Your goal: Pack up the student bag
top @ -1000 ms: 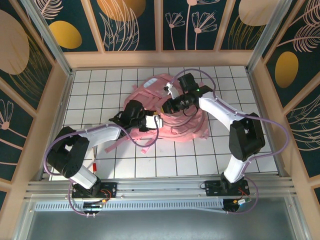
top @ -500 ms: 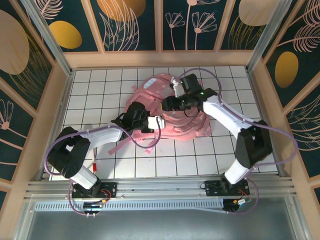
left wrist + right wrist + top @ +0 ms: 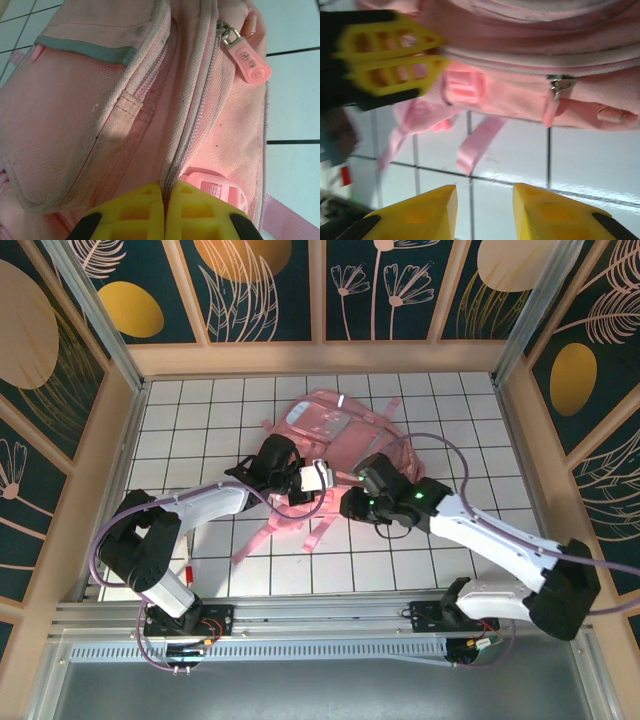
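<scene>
In the top view, the student bag (image 3: 340, 425) is lying flat on the white tiled table (image 3: 200, 410), in the far middle part. The left gripper (image 3: 322, 478) is reaching to the bag's near edge and touching it there. The right gripper (image 3: 350, 506) is hanging just beside the bag's near edge too, close to the left one, over bare tiles. Loose pink straps (image 3: 262, 532) are trailing from the bag's near-left side.

In the left wrist view, the left gripper (image 3: 165, 210) is showing its two yellow fingers (image 3: 135, 212) pressed together, no gap between them. Their tips are sitting right on the bag's (image 3: 75, 110) zipper seam; whether a fold of fabric is caught between them I cannot tell. A pink zipper pull (image 3: 247, 60) is dangling off the bag's right side, and a pink plastic buckle (image 3: 210, 184) is lying on the bag just beside the fingers.

In the right wrist view, the right gripper (image 3: 482, 210) is holding its fingers spread apart with nothing between them, only tiles underneath. The bag (image 3: 530, 40) is running across the top. The left gripper (image 3: 442, 50) is pushing its closed tips against the bag's side, just above the buckle (image 3: 462, 85). A zipper pull (image 3: 554, 97) is hanging from the bag's seam, and a strap (image 3: 480, 145) is drooping from the bag onto the tiles.
</scene>
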Controlling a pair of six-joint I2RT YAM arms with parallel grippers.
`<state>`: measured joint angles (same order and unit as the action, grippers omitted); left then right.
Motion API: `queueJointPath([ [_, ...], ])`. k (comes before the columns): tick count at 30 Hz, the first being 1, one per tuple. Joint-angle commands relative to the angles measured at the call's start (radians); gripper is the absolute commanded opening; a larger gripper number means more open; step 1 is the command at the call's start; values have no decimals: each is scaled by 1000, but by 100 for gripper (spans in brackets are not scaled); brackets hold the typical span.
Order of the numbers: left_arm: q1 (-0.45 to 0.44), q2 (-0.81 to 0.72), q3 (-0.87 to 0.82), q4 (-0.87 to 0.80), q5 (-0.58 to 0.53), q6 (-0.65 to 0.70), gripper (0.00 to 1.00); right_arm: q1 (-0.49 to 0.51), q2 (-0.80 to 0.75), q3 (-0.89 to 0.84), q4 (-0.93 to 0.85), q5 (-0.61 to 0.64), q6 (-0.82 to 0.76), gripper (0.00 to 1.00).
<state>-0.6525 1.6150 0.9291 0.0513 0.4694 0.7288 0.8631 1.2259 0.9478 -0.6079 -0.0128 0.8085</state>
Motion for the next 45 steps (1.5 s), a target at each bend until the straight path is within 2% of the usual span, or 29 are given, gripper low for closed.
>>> queueJointPath([
  [1,11,-15,37,-6,145,-73,0,8,16,9,-29,193,42,36],
  [5,20,-15,37,-5,169,-82,0,-10,31,-4,-1,215,8,41],
  [12,22,-14,37,7,183,-97,0,-19,86,-46,106,222,13,37],
  [17,21,-20,37,-3,192,-76,0,-18,133,-40,159,296,10,28],
  [21,22,-38,23,-28,150,-34,0,-21,155,-23,150,342,-1,1],
  [24,41,-49,-3,-20,113,0,0,-19,122,-12,80,349,-4,0],
  [26,105,-49,-20,10,156,-28,0,-28,85,-22,35,345,-16,0],
  [28,157,-67,-35,9,132,4,0,-67,55,-29,-16,305,-54,0],
  [31,170,-104,-80,15,30,128,0,-133,15,-36,-83,249,-112,0],
  [35,214,-118,-115,7,19,264,0,-182,-11,-37,-124,267,-211,0],
  [37,242,-122,-132,49,15,287,0,-205,-9,-41,-118,247,-255,0],
  [39,295,-97,-103,52,35,297,0,-209,-18,-54,-64,138,-320,0],
  [41,335,-61,-73,68,22,301,0,-173,-30,-65,13,-2,-357,0],
  [42,339,-34,-53,68,-12,277,5,-149,-28,-57,36,-40,-361,0],
  [43,339,-12,-15,29,-25,255,24,-114,-18,-38,50,-72,-362,0],
  [44,338,1,34,-70,27,257,42,-86,-4,-15,56,-84,-357,0],
  [45,337,-4,76,-144,105,247,52,-60,13,8,66,-95,-352,0],
])
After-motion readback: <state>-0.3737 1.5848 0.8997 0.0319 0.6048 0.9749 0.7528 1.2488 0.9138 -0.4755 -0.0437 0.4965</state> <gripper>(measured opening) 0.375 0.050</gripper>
